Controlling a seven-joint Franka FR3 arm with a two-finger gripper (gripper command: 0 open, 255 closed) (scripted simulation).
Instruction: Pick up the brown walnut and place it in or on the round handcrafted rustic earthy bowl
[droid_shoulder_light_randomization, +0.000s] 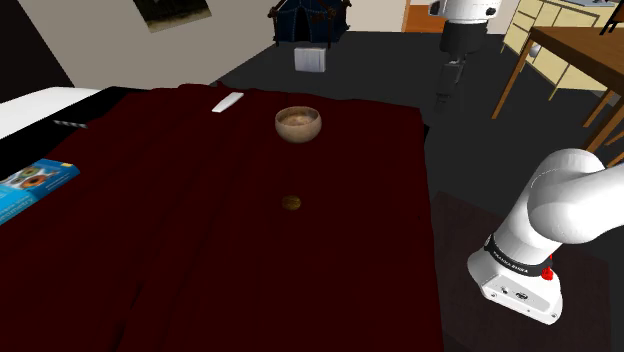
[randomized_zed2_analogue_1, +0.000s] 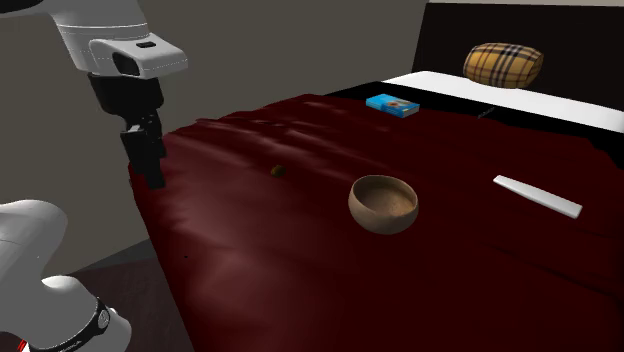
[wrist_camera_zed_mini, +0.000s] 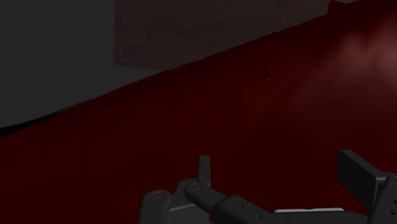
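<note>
Shoulder view shows walnut (droid_shoulder_light_randomization: 291, 203), bowl (droid_shoulder_light_randomization: 298, 123); wrist view, the spread hand (wrist_camera_zed_mini: 277, 164).

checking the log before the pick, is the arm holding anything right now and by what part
Nothing is held. The jaws stand open and empty, and the walnut lies on the dark red cover, apart from them.

Dim, murky renders with faint highlights

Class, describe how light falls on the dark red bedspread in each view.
Shoulder view: bedspread evenly dim, bowl stands out pale. Second exterior view: soft sheen on the folds by the walnut. Wrist view: darkest, faint glow beyond the open claw.
</note>
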